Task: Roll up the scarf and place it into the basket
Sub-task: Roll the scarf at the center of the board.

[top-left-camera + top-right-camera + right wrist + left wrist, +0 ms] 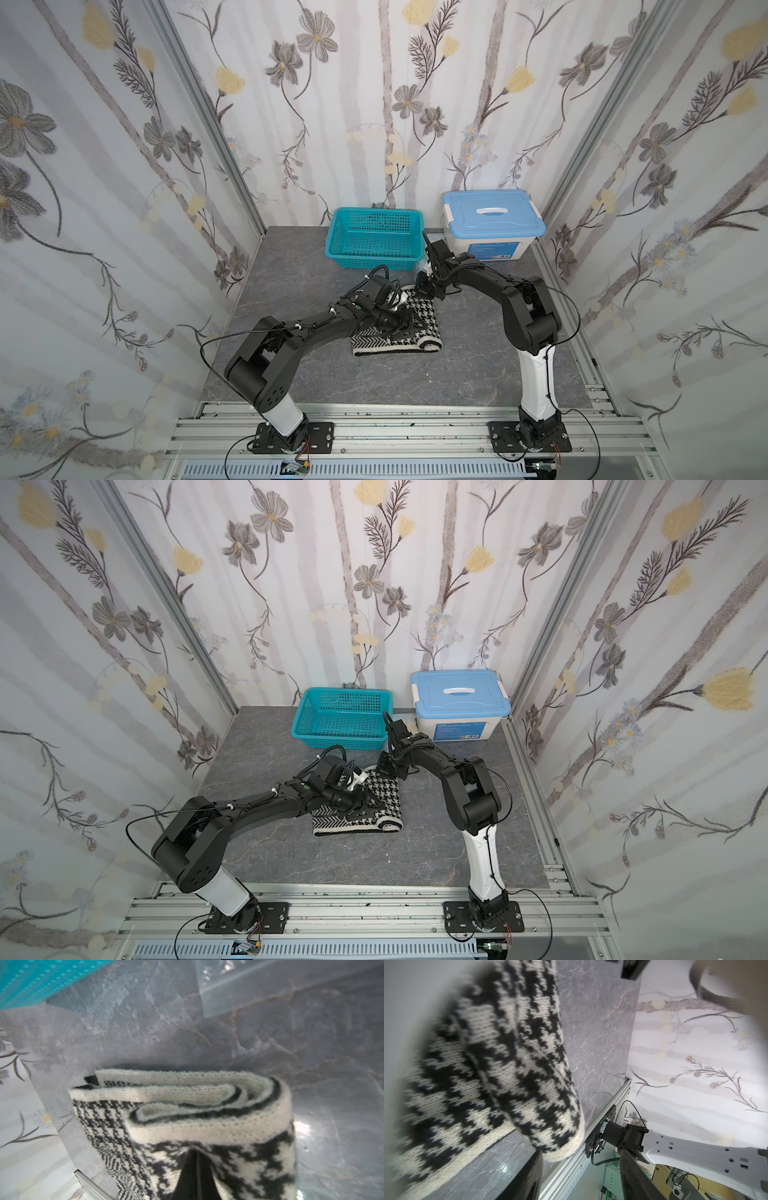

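One scarf (419,320), partly rolled, lay on the grey marbled tabletop (332,374) near the one teal basket (332,249). The right jaws were pinched tight on its far end. The left jaws stood part-open over the roll. One blue-lidded storage box (494,220) stood beside the basket, and floral wallpaper (374,104) lined the walls.

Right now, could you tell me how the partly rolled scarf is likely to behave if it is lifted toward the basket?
The scarf is soft knit lying in loose folded layers, so it will probably sag and may unroll unless both ends are supported. It looks thick and textured, so slipping out of a firm grip seems unlikely.
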You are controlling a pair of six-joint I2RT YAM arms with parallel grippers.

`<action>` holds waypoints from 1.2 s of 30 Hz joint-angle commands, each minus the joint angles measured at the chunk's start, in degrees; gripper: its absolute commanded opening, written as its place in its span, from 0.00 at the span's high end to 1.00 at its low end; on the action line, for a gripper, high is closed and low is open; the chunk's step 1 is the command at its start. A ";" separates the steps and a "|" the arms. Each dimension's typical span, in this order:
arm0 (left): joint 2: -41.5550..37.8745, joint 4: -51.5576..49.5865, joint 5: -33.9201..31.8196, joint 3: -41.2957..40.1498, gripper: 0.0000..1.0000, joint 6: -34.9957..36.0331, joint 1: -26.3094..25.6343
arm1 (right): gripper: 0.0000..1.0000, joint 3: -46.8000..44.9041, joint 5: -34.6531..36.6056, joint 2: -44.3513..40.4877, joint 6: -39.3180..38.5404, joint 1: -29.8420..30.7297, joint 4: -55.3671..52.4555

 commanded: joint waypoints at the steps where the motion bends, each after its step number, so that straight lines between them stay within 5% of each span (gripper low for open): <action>1: 0.66 11.77 1.05 0.46 0.40 -2.93 -1.01 | 1.00 1.34 -2.25 1.44 -0.34 0.09 -0.68; 12: 15.95 24.87 1.21 2.72 0.41 -5.09 -1.98 | 1.00 -2.56 -3.55 -1.07 0.45 -1.21 1.80; 24: 9.13 16.99 0.11 -8.04 0.40 0.65 0.61 | 1.00 1.30 -2.62 0.68 -3.57 -2.39 -1.53; 29: 13.23 20.33 1.24 -5.79 0.40 -0.86 1.34 | 0.74 -1.28 -0.73 -5.39 -5.34 -2.46 -3.27; 36: 17.16 30.65 5.02 -7.77 0.41 -7.58 3.07 | 0.43 -16.05 -1.09 -17.77 -5.77 -2.65 -0.22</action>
